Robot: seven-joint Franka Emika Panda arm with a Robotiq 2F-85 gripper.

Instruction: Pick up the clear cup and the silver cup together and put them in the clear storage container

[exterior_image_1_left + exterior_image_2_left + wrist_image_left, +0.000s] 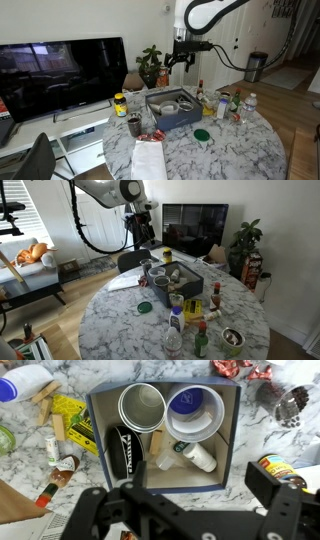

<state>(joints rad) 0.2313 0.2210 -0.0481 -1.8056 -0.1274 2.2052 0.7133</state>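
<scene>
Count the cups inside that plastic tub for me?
2. In the wrist view, the silver cup stands in the upper-left corner of the dark blue storage container; the clear cup stands beside it, upper right. A small white item lying below them might be another; unclear.

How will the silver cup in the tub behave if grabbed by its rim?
The silver cup looks like shiny metal: probably stiff, light, and slippery to grip. It stands upright beside the clear cup in a corner of the tub, so tipping seems unlikely.
</scene>
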